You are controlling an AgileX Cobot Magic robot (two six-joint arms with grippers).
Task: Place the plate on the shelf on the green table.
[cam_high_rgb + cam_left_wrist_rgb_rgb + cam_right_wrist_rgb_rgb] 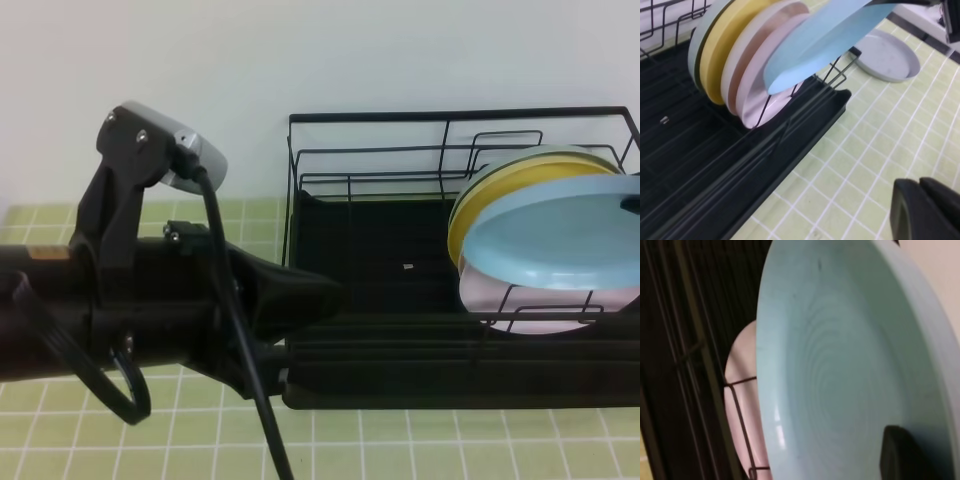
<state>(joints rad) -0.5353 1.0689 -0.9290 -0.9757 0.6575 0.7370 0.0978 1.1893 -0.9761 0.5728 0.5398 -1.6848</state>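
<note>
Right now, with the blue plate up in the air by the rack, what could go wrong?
1. The light blue plate hangs tilted over the shelf, pinched only at its edge by the right pincer; it might slip and drop.
2. It sits very close to the pink plate and yellow plate, so lowering it could bump them or miss a free slot.
3. A grey plate lies on the green table nearby; a falling plate could hit it.
</note>
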